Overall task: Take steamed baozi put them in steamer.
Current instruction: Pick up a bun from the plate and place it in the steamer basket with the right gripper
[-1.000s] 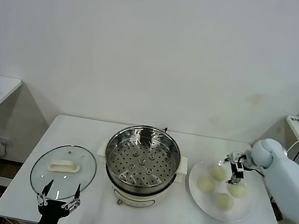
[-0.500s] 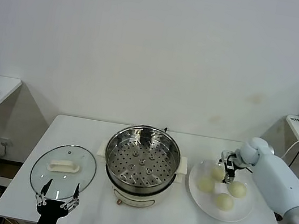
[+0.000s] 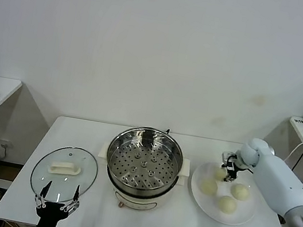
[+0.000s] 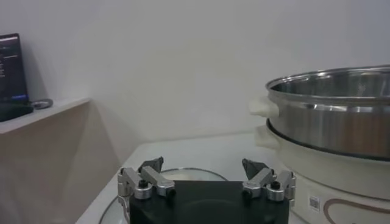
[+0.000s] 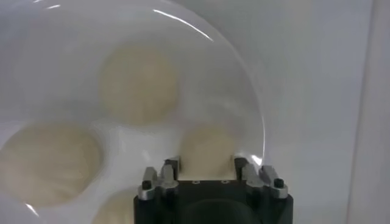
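Right gripper at the frame's right, fingers apparently closed around the rear steamed baozi on the white plate, steamer at centre, left gripper spread wide at lower left.

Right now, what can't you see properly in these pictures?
- Right hand tips: head view too small, wrist view cuts them off, so whether they squeeze the bun is unclear.
- Fourth bun: wrist view, hidden by the hand.
- Pot inside: left wrist view, wall hides it.
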Available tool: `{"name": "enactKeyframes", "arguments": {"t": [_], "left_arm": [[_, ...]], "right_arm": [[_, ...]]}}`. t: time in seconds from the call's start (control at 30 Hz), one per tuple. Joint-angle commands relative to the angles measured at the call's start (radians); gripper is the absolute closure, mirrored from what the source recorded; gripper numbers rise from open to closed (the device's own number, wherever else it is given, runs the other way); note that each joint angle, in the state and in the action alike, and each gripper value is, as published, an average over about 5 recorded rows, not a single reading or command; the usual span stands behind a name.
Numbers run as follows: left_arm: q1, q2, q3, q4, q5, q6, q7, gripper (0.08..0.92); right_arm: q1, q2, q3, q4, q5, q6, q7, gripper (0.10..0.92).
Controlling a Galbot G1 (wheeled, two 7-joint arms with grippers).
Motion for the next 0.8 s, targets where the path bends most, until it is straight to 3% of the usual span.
{"name": "enactKeyframes", "arguments": {"t": [0.03, 0.4, 0.53, 0.8], "left_arm": [[0.001, 0.004, 0.0, -0.003, -0.002, 0.001, 0.001, 0.177], [-0.008, 0.028, 0.008, -0.007, -0.024, 0.002, 0.004, 0.177], [0.001, 0.038, 0.009, -0.023, -0.024, 0.002, 0.007, 0.177], [0.004, 0.04, -0.012, -0.046, -0.026, 0.001, 0.009, 0.177]], "right_arm": [[0.036, -0.051, -0.04, 0.084, 0.082, -0.016, -0.009, 0.528], [0.472, -0.193, -0.356, 0.381, 0.486, 0.025, -0.064, 0.526], [0.65, -0.134, -0.501, 0.42, 0.61, 0.124, -0.059, 0.522], [0.727, 0.091, -0.613, 0.453, 0.63, 0.285, -0.062, 0.516]]}}
